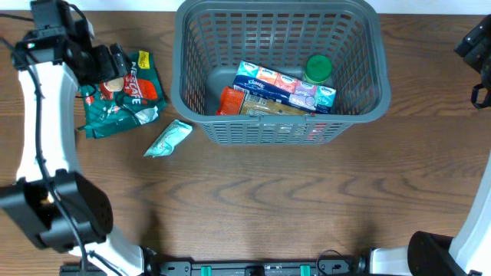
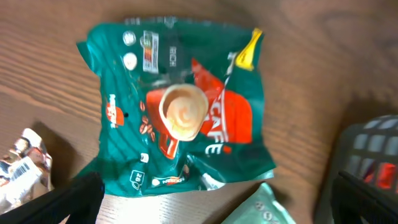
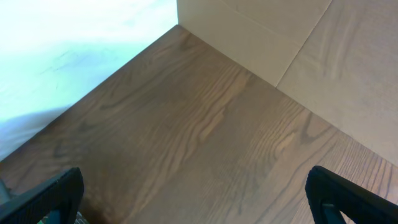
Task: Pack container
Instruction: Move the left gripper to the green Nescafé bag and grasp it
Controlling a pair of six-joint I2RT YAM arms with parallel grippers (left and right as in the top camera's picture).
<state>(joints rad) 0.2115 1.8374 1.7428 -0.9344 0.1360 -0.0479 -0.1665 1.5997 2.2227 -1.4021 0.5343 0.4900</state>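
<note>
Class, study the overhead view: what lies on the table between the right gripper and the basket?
Nothing. The overhead view shows only bare table between the right gripper and the basket.

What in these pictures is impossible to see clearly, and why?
Overhead: the left end effector covers the upper part of the green coffee packet.
Overhead: in the basket, the tissue packs hide most of the brown packet under them; its kind is unclear.
Left wrist: the white packet is cut off by the left edge and blurred; its print is unreadable.
Right wrist: the basket is mostly out of frame.
</note>
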